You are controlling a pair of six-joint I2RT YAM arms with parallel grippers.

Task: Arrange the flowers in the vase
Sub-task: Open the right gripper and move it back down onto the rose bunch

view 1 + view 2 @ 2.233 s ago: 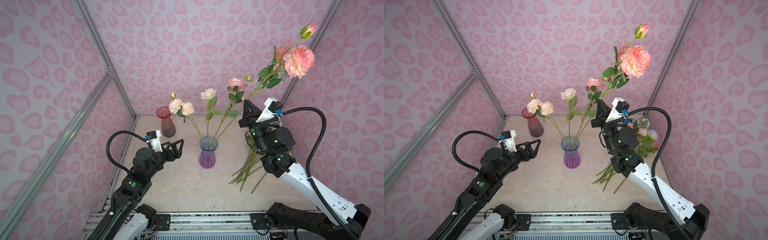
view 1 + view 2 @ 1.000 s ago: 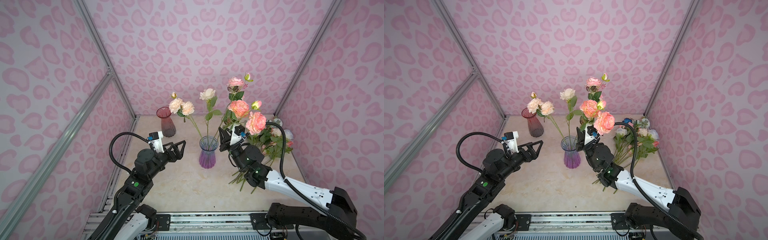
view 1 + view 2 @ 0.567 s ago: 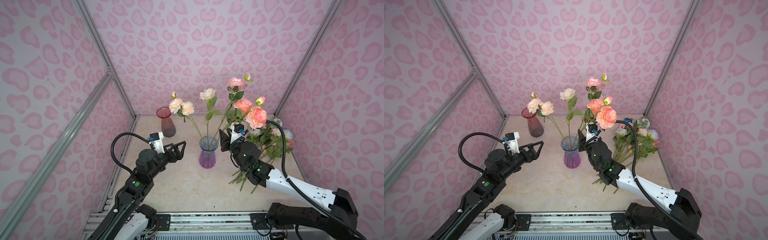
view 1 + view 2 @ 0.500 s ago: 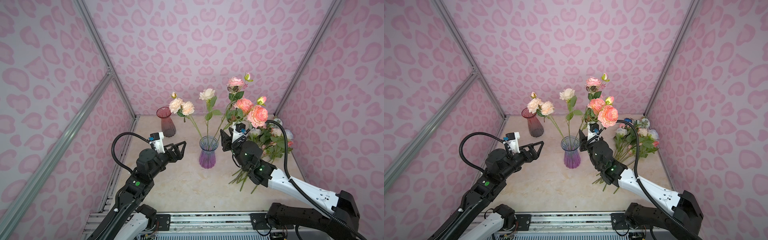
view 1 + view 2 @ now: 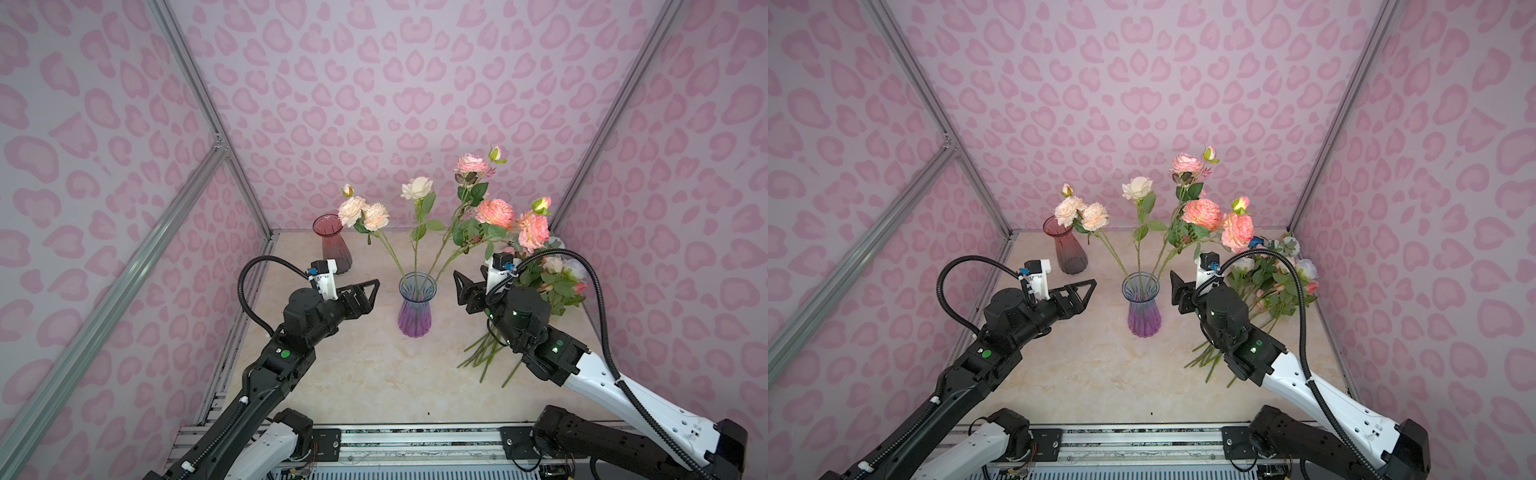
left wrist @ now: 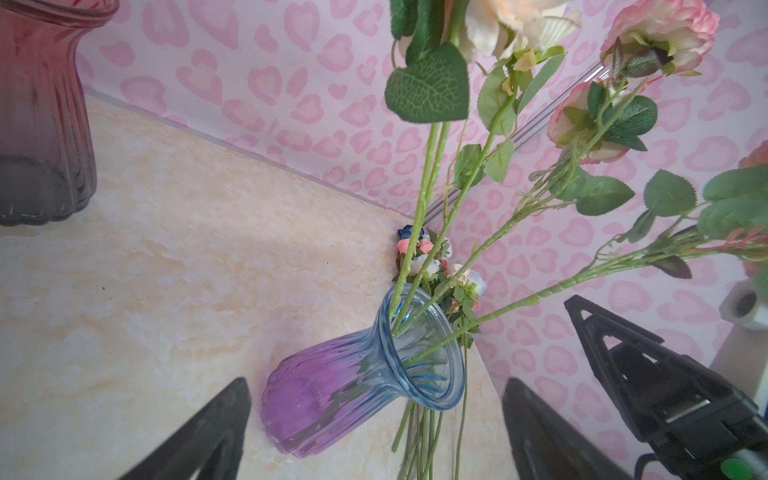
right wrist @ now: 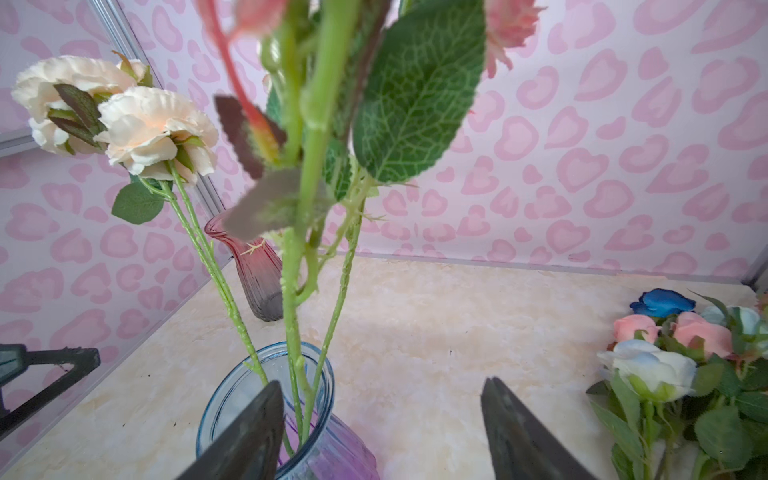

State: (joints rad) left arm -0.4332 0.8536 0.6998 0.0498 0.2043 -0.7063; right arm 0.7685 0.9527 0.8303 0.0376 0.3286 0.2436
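released a second ago, the peach-pink rose spray (image 5: 494, 212) stands in the ribbed blue-purple glass vase (image 5: 414, 311); right tool (image 5: 467, 282) and left tool (image 5: 370, 291) gape empty. next, another stem from the loose flowers (image 5: 559, 286) on the bench.

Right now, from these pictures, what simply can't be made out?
- Heap of loose green-stemmed flowers: the black right arm covers their stems in both top views; count unclear.
- Peach-pink blooms closest in the right wrist view: blurred, cut by the edge.
- Black left fingers: bases cut off, left wrist view.

Overhead pair, wrist closeups sharing vase (image 6: 324, 399)
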